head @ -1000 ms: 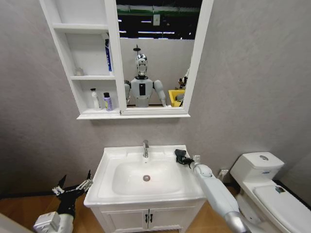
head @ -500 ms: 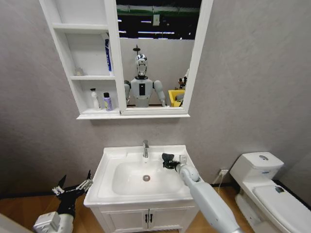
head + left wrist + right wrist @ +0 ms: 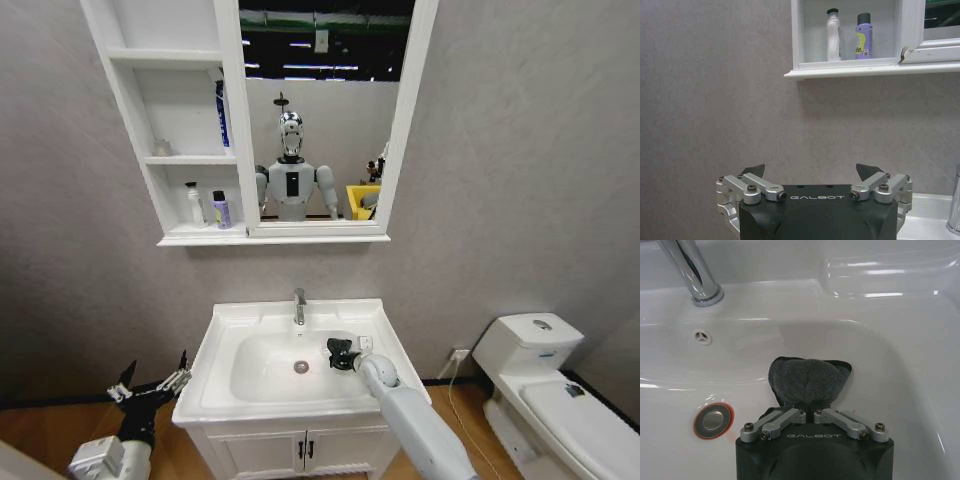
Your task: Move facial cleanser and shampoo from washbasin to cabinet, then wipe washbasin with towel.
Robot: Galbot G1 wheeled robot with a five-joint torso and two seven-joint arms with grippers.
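Inside the washbasin (image 3: 222, 330) bowl, right gripper (image 3: 337, 354) clamping towel (image 3: 806, 380), moved leftward off the rim, left gripper (image 3: 150, 386) spread wide.

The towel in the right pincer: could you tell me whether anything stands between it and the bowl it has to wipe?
Nothing visible does. The right pincer is shut on the towel, which is pressed onto the washbasin bowl wall, beside the drain. The faucet stands off at the rim.

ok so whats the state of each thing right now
towel: bunched, clamped in the right gripper, pressed inside the bowl
washbasin: no bottles on it
white bottle, purple bottle: upright on the cabinet bottom shelf
left gripper: open, empty, beside the basin
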